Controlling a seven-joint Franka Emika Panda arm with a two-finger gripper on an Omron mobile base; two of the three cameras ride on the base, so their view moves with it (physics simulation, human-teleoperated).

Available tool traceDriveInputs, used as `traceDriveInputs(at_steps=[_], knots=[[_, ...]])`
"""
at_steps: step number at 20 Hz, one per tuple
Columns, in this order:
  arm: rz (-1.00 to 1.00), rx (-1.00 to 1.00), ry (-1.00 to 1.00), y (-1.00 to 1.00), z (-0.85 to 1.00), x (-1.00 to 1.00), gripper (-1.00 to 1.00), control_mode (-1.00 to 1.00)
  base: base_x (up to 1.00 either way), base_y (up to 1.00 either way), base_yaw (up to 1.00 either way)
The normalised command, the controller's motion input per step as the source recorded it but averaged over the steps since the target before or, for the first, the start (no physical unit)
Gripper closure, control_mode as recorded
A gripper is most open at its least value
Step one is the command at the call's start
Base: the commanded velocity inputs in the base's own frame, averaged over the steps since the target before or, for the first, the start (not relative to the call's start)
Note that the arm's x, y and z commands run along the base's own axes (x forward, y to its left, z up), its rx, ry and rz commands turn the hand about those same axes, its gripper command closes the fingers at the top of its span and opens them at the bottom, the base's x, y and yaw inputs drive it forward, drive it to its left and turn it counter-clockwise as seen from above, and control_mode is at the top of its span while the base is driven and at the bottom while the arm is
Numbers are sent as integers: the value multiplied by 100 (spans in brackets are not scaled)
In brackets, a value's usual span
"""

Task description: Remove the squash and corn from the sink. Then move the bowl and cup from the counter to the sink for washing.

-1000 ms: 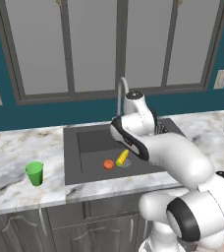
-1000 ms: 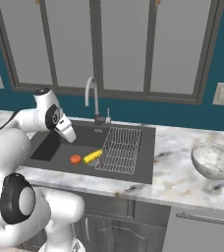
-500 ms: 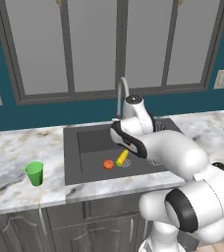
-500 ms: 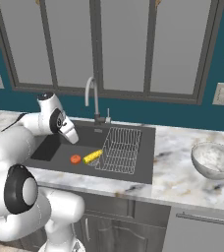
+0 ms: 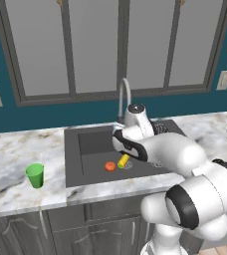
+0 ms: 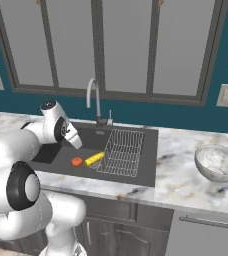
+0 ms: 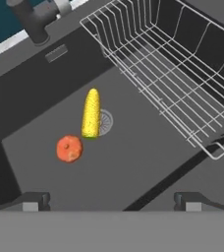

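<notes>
Squash (image 7: 69, 148) and corn (image 7: 91, 113) in sink (image 7: 133, 162), seemingly just apart, under wide-open, empty jaws.

My arm (image 6: 46, 135) reaches over the left part of the sink (image 6: 146, 172). On its floor the squash (image 6: 76, 161) lies just beside the corn (image 6: 94, 159), next to the wire rack (image 6: 122, 152). The bowl (image 6: 219, 162) sits on the counter (image 6: 186, 187) to the right.
</notes>
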Motion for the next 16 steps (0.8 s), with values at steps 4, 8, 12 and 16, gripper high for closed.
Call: traceDriveInputs(at_steps=[4, 8, 12, 16], knots=[[1, 3, -8, -3, -19, 16, -100, -100, 0, 0, 0], [0, 5, -4, -3, -17, 16, -100, -100, 0, 0, 0], [0, 4, -2, -2, -18, 16, -100, -100, 0, 0, 0], [0, 3, 0, -1, -18, 16, -100, -100, 0, 0, 0]])
